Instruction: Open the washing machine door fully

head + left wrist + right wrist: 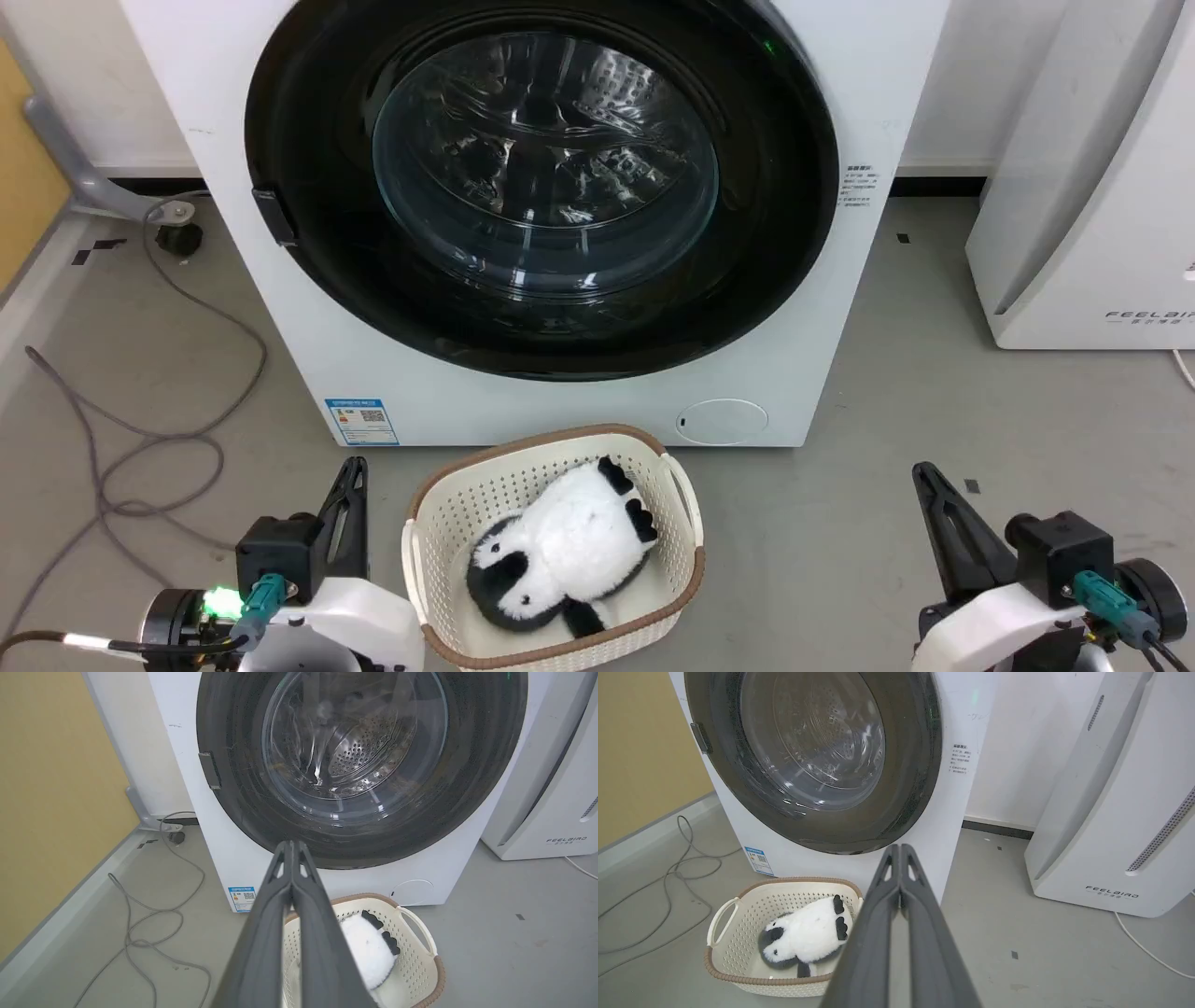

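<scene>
**While the door sat closed, both grippers hung low**

As I looked down through the head camera, a grey cable (140, 439) looped over the floor (840, 523) at far left. Next along, my left gripper (353, 471) sat low, its two dark fingers pressed together, tips pointing up the view towards the washing machine (560, 411) and touching nothing. A blue label (361, 421) marked the machine's lower left corner. Dead centre, the washing machine door (546, 187) lay flat against the white front, its small handle tab (275, 217) on the left rim and the steel drum (359, 756) showing through the glass. Just in front stood a cream basket (551, 435) with a black-and-white plush toy (569, 546) lying in it. Over to the right, my right gripper (924, 471) had its fingers together too, empty, well apart from the door. Far right, a white appliance (1092, 187) stood beside the machine.
</scene>
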{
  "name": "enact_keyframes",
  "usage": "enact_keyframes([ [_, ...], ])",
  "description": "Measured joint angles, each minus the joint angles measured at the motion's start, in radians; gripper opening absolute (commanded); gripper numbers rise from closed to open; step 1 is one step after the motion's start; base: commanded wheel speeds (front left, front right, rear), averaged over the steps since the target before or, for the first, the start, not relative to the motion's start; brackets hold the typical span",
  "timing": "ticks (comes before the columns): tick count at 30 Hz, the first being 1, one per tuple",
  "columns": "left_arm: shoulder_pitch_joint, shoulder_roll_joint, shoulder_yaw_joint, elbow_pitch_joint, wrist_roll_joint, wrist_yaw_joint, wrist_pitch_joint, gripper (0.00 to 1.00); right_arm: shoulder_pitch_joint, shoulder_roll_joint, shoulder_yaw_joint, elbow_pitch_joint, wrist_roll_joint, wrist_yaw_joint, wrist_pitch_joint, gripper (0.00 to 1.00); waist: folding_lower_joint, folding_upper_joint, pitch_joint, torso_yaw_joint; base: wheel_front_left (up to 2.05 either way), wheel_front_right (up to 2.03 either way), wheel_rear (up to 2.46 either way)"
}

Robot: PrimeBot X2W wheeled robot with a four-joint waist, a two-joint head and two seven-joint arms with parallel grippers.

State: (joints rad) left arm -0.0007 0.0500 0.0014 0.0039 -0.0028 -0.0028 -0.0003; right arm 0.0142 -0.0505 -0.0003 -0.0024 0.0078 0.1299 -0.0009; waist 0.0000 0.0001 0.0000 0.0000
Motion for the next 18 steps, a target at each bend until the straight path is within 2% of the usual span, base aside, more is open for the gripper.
enact_keyframes([
  [18, 0.000, 0.000, 0.000, 0.000, 0.000, 0.000, 0.000, 0.00, 0.000, 0.000, 0.000, 0.000, 0.000, 0.000, 0.000, 0.00, -0.0001, 0.0000, 0.000, 0.000, 0.00, 0.00, 0.00],
])
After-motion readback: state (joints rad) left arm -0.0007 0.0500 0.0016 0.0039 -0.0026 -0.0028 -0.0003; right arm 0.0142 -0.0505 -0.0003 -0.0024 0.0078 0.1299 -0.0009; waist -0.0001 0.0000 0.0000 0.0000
